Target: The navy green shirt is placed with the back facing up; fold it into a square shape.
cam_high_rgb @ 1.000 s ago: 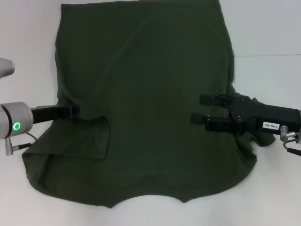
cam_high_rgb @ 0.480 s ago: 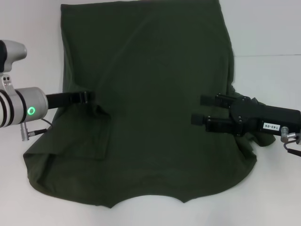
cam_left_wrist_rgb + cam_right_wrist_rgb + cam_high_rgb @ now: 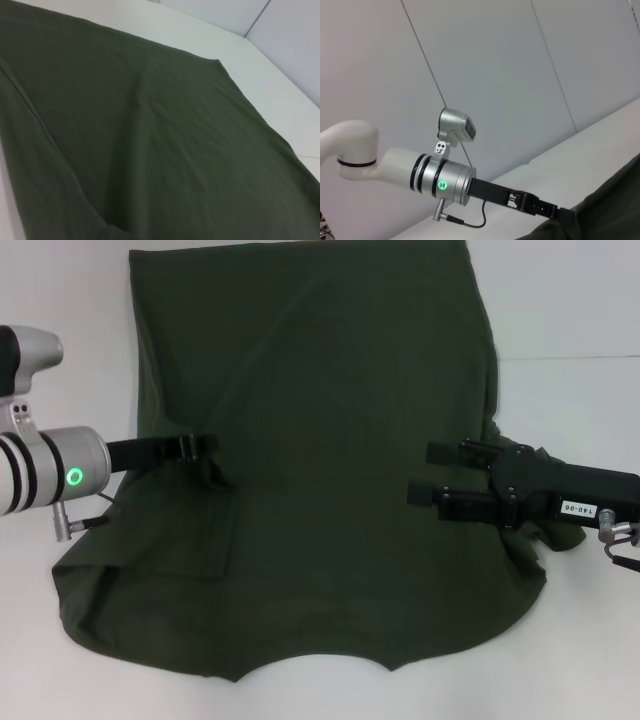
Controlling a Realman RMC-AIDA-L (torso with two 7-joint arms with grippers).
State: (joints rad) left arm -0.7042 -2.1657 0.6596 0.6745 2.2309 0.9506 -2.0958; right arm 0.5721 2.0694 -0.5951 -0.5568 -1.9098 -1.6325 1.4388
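The navy green shirt (image 3: 330, 440) lies spread on the white table (image 3: 570, 310), plain side up, its collar notch at the near edge. My left gripper (image 3: 205, 450) is shut on the shirt's left sleeve fold and holds it pulled inward over the body. The right wrist view shows that left gripper (image 3: 555, 211) biting into the cloth edge (image 3: 605, 205). My right gripper (image 3: 420, 472) hovers open over the shirt's right side, fingers pointing left, nothing between them. The left wrist view shows only the shirt (image 3: 150, 140) with table and wall beyond.
Bare white table (image 3: 60, 300) surrounds the shirt at left and right. A bunched right sleeve (image 3: 530, 540) lies under my right arm. A seam line (image 3: 570, 358) crosses the table at right. A pale wall (image 3: 520, 75) stands behind.
My left gripper has moved rightward and slightly away from me, dragging the sleeve fold further over the shirt body. The right gripper has stayed put.
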